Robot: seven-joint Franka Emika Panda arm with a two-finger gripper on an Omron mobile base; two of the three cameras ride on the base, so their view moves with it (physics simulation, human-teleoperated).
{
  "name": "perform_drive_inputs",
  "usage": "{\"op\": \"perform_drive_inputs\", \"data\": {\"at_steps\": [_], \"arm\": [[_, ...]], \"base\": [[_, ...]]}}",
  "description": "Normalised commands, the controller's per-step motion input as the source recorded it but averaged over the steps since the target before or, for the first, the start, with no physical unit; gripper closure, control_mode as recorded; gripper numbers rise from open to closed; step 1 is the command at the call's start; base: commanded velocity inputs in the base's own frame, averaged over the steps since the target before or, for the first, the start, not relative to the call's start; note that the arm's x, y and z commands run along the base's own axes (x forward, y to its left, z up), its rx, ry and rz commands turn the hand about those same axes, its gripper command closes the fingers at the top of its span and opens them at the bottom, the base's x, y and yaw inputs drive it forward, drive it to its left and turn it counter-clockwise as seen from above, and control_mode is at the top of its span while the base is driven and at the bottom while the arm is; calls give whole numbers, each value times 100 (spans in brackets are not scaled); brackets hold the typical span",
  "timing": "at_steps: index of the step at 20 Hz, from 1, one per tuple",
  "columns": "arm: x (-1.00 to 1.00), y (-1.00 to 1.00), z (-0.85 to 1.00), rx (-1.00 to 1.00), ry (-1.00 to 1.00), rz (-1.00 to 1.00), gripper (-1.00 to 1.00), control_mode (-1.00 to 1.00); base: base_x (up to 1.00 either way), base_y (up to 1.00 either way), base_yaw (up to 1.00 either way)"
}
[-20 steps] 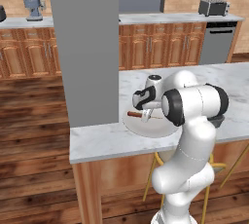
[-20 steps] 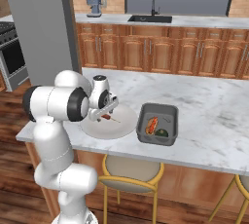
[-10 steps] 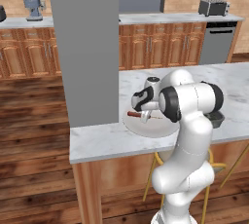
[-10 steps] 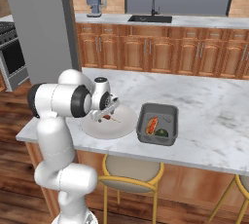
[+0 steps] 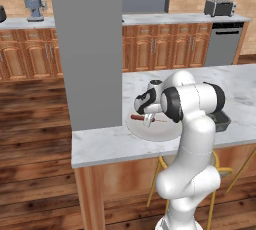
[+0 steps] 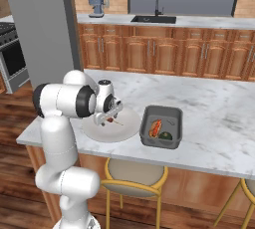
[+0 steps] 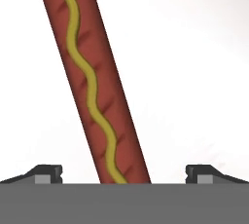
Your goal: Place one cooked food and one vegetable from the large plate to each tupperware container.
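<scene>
Claw [image 6: 109, 120] has dropped a bit lower over the large plate [image 6: 124, 131] than a second ago; base and everything else unchanged. Fingers spread wide, nothing pinched. Hand view: both fingertips [image 7: 46, 173] sit either side of a hot dog sausage [image 7: 92, 82] with a mustard squiggle, lying on the white plate surface and running between the tips. Can't tell if the tips touch the plate.

Large plate sits on the marble desk [image 6: 219, 123] near the front edge, sausage [image 5: 137, 118] on its left part in the left base view. Dark grey container [image 6: 162, 126] is just to the right of the plate, touching or nearly so, and holds a reddish-orange food piece [image 6: 155, 128] and a dark green item [image 6: 166, 136]. Yellow-framed stool [image 6: 132, 180] under the desk edge.
</scene>
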Motion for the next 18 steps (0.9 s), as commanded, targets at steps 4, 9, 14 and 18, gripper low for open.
{"op": "perform_drive_inputs", "data": {"at_steps": [4,9,14,18], "arm": [[12,0,-11,0,2,0,-100,-100],[0,0,-3,0,0,0,-100,-100],[0,0,0,0,0,0,100,-100],[0,0,0,0,0,0,100,-100]], "base": [[0,0,0],[0,0,0],[0,0,0],[0,0,0]]}}
